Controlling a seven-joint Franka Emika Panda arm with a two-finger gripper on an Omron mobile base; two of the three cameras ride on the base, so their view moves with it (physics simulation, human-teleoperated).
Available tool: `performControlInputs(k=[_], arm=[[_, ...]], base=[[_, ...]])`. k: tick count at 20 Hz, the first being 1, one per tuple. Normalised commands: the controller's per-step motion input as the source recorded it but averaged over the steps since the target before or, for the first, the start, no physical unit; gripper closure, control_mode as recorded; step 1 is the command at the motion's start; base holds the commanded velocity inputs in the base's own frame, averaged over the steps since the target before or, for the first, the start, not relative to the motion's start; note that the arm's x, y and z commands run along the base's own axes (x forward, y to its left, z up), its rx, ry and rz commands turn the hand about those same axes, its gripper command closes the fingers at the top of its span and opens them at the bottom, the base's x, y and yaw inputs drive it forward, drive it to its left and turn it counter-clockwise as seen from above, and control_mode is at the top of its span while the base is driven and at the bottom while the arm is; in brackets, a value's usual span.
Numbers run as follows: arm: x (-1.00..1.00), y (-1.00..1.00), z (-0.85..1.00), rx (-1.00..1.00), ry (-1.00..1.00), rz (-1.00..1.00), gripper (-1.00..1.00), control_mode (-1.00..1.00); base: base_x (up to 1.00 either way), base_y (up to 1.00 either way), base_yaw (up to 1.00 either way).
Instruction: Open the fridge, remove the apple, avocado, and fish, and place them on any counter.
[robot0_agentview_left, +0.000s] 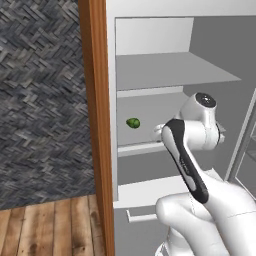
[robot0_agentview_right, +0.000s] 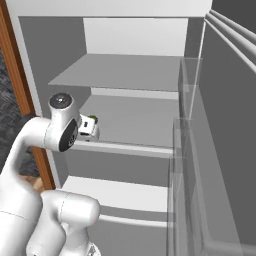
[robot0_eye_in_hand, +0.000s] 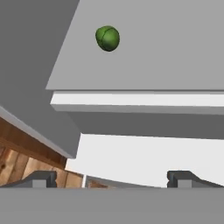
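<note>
Behind the arm (robot0_agentview_right: 30, 145), avocado (robot0_agentview_right: 93, 119) half-hidden

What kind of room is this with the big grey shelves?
Probably a kitchen. The grey shelves belong to an open fridge, with an avocado lying on its middle shelf. Orange-brown wood panelling frames the fridge, and there is a wooden plank floor beside it.

My arm's bent fwd into the fridge (robot0_agentview_right: 150, 75), wrist level w/ its middle shelf; jaws spread wide, empty.
</note>
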Motion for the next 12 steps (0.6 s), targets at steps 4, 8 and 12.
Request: performControlInputs(k=[4,8,12], arm=[[0.6,0.07,-0.13,0.04,0.01,0.0,-1.0,-1.0],[0.66,0.1,-0.16,0.01,0.02,0.0,-1.0,-1.0],[0.53,0.19,-0.28,0.0,0.0,0.0,-1.0,-1.0]], base=[[0.0,0.0,0.0],[0.0,0.0,0.0],[0.0,0.0,0.0]])
